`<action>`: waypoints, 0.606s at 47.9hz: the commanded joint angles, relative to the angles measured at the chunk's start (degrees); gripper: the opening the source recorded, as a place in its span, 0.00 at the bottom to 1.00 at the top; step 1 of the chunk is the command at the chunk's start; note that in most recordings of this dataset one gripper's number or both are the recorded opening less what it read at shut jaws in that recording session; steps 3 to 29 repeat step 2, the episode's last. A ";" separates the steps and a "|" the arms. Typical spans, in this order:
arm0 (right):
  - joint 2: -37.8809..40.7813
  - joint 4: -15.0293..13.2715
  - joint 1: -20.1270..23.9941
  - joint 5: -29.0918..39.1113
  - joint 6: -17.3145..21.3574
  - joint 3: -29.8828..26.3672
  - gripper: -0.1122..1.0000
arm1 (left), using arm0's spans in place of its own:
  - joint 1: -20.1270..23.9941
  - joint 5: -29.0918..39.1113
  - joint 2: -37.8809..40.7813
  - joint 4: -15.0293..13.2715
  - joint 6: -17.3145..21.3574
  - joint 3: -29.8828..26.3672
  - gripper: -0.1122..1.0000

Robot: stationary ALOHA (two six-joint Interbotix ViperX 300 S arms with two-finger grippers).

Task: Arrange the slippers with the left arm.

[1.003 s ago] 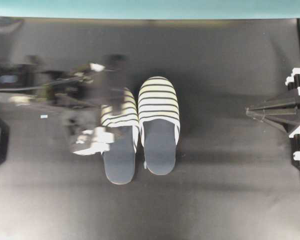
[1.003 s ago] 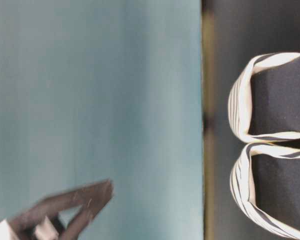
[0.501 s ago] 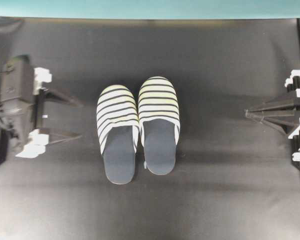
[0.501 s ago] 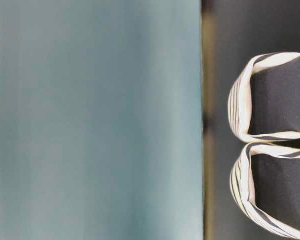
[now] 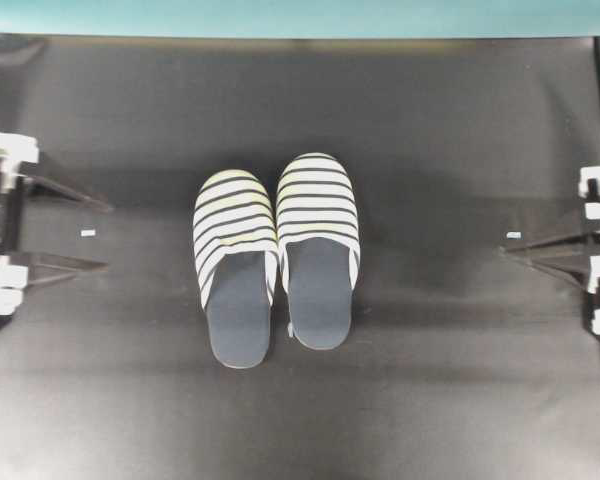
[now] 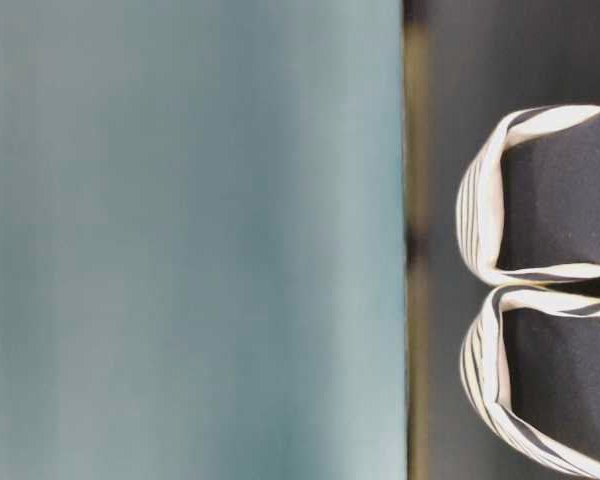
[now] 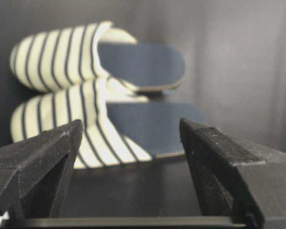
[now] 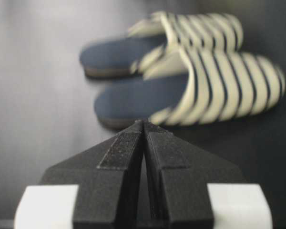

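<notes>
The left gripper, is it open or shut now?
Open: the left gripper fingers stand wide apart with nothing between them.

The left hand (image 5: 98, 236) has drawn back from beside the slippers (image 5: 276, 258) to the table's left edge, jaws apart.

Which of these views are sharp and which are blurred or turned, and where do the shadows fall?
Overhead view: sharp, the slippers cast a soft shadow to their right. Table-level view: turned sideways, slightly soft. Left wrist view: slippers fairly sharp, near fingers of the left gripper fairly sharp too. Right wrist view: slippers blurred, right gripper sharper.
</notes>
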 commanded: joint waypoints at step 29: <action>-3.43 0.09 0.00 5.19 0.62 0.53 0.10 | 0.00 -0.53 -1.93 0.09 -0.18 0.26 0.80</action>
